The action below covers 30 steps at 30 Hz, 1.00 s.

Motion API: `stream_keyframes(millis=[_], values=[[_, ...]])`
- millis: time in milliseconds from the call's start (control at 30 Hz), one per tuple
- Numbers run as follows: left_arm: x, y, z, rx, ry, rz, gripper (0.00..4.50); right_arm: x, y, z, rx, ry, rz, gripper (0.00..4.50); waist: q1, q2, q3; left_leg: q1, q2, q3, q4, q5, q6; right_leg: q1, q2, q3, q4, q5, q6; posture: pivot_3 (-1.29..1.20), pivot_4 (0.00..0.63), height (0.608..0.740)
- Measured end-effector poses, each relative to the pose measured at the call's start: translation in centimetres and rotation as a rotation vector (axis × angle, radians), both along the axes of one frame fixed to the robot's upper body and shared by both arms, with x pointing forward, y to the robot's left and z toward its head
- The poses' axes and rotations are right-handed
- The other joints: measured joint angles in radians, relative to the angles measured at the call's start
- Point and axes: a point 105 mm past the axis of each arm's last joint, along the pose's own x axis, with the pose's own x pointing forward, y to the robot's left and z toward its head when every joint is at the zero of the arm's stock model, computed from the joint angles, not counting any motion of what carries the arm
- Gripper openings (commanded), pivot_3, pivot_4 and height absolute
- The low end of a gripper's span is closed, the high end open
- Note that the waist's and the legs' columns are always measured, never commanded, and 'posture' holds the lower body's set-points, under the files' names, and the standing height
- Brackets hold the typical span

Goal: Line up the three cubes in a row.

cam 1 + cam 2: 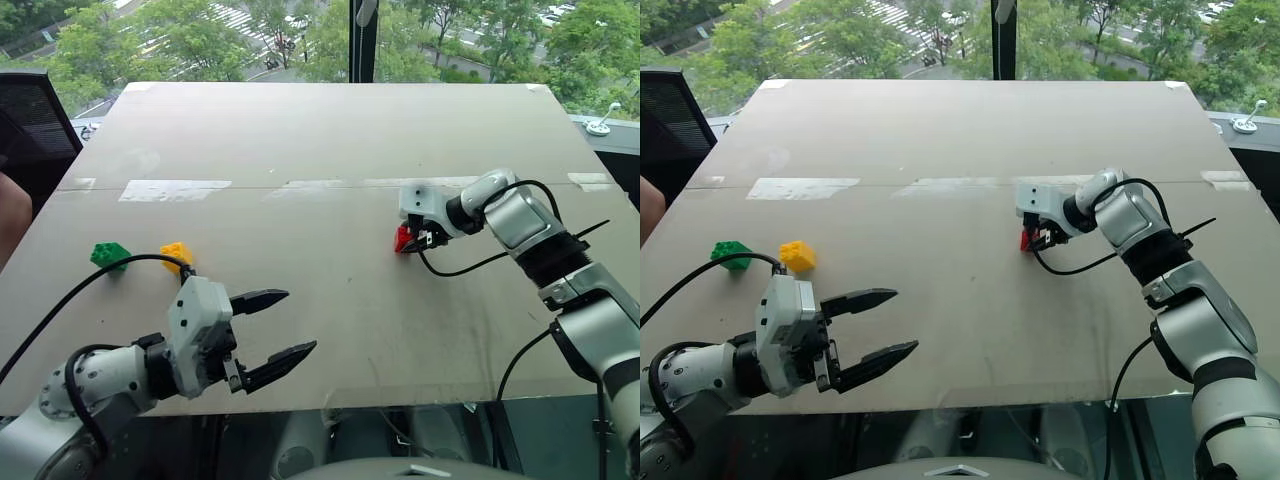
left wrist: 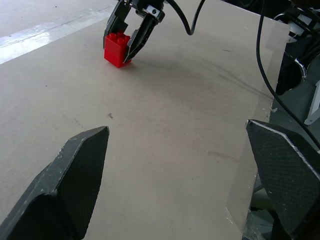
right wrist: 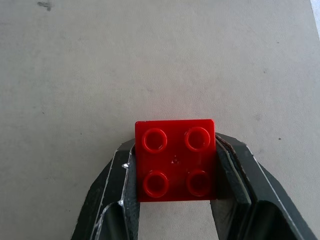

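Green cube sits at the left side of the board, well in from its front edge; yellow cube lies just beside it to the right, a small gap between them. Both look turned at odd angles to the board edge, though how their studs face is too small to tell.

Left gripper hovers well above the board, just in front of and to the right of the yellow cube, fingers spread wide, nothing between them.

Red cube is well apart from the other two, right of centre. Right gripper is clamped on it, one finger on each of two opposite side walls, cube resting on or just above the board. Studs face up at the wrist camera, four in a square.

Handling judgement: hard moulded plastic, light, stiff, not fragile. Smooth walls may slip or twist under an off-centre pinch. Best hold is flat on two opposite walls, below the studs, as now.

Orientation: no real long axis; footprint is square. Cube stands upright, its walls roughly parallel to the fingers.
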Motion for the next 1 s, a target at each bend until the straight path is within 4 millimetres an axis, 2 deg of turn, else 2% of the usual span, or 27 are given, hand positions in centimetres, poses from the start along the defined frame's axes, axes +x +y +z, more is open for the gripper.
stream_keyframes(millis=[233, 267, 400, 500, 633, 733, 800, 900, 1000], values=[[-0.3, 0.3, -0.2, 0.001, 0.006, 0.008, 4.50, 0.2, 0.2, 0.0, -0.007, 0.020, 0.008, 1.33, -0.002, 0.000, 0.000, 0.000, 0.000, 0.000, 0.000, 0.000, 0.000, 0.000, 0.000, 0.001, 0.000, 0.000, 0.000, 0.00, 0.150, 0.740], [-0.3, 0.3, -0.2, 0.000, 0.006, 0.009, 4.50, 0.2, 0.2, -0.1, -0.007, 0.022, 0.008, 2.39, -0.002, 0.000, 0.000, 0.000, 0.000, 0.000, 0.000, 0.000, 0.000, 0.000, 0.000, 0.001, 0.000, 0.000, 0.000, 0.00, 0.150, 0.740], [-0.6, 0.4, -0.4, -0.002, 0.011, 0.012, 4.50, 0.1, 0.5, -0.5, -0.003, 0.040, 0.020, 4.24, -0.003, 0.000, 0.000, 0.000, 0.000, 0.000, 0.000, 0.000, 0.000, 0.000, 0.000, 0.001, 0.000, 0.000, 0.000, 0.00, 0.150, 0.740], [-0.7, 0.7, -0.6, 0.004, 0.006, 0.030, 4.50, 0.3, 0.5, -0.2, 0.013, 0.032, 0.013, 4.24, -0.002, 0.001, 0.000, -0.001, 0.000, 0.000, 0.000, 0.000, 0.000, -0.001, 0.000, 0.001, 0.000, 0.000, 0.000, 0.00, 0.150, 0.740], [-0.8, 1.5, -1.1, -0.013, 0.004, 0.094, 4.50, 0.3, 0.4, 1.2, 0.082, 0.008, 0.007, 4.24, -0.002, 0.001, 0.001, -0.001, 0.000, 0.001, -0.001, 0.000, 0.000, -0.001, 0.000, 0.002, 0.000, 0.000, 0.000, 0.00, 0.150, 0.740], [-0.2, 3.4, -1.8, -0.041, 0.005, 0.266, 4.50, -0.4, -0.5, 2.7, 0.166, -0.038, 0.013, 4.24, 0.004, 0.001, 0.001, -0.001, 0.000, 0.000, -0.001, 0.000, 0.000, -0.001, -0.001, 0.002, -0.001, 0.000, 0.000, 0.00, 0.150, 0.740], [0.7, 5.4, -2.1, -0.028, -0.028, 0.422, 4.50, -1.7, -0.6, 4.0, 0.302, -0.075, 0.055, 4.24, 0.007, 0.001, 0.000, -0.001, 0.000, -0.001, -0.001, 0.000, 0.000, -0.001, -0.002, 0.001, -0.002, 0.000, 0.000, 0.00, 0.150, 0.740], [2.5, 8.7, -1.9, 0.011, -0.093, 0.681, 4.50, -5.3, 0.0, 6.6, 0.593, -0.106, 0.165, 4.24, 0.006, 0.000, 0.001, -0.001, 0.000, -0.003, -0.001, 0.000, 0.000, 0.001, -0.005, 0.000, -0.001, 0.000, 0.000, 0.00, 0.150, 0.740], [3.9, 11.0, -1.7, -0.003, -0.111, 0.883, 4.50, -8.0, -0.2, 8.9, 0.781, -0.101, 0.165, 4.24, 0.004, 0.000, 0.000, -0.001, 0.000, -0.003, 0.000, 0.000, 0.000, 0.001, -0.006, 0.000, 0.000, 0.000, 0.000, 0.00, 0.150, 0.740]])
